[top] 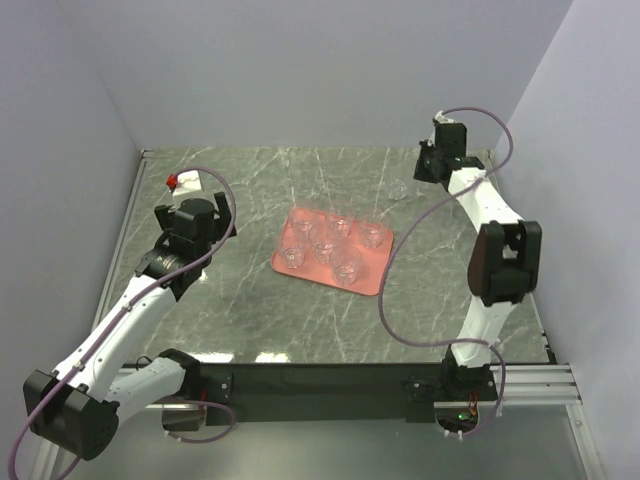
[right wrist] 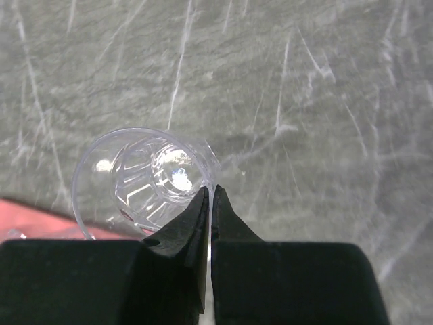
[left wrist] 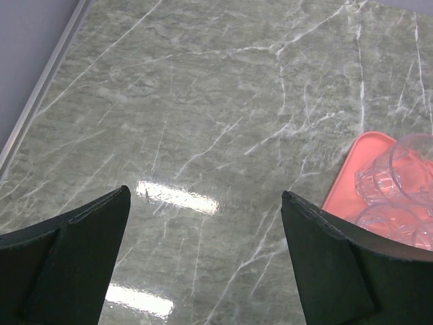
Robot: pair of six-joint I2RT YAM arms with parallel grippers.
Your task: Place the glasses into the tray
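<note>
The left end effector hangs spread wide, well left of the tray, which carries six glasses. The last glass sits just beyond the tray's far right corner, at the tips of the right end effector, the nearer arm. Its jaws are closed to a slit at the glass's rim; whether they pinch it is unclear.

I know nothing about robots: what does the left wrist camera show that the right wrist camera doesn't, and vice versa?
Only the left wrist view: the left gripper wide open, several small clear round glasses standing in the flat salmon-pink rectangular tray, and the table's metal edge strip. Only the right wrist view: the right gripper closed to a slit, apparently pinching the rim of one lone clear glass. Both: the grey-green marbled tabletop and part of that tray.
</note>
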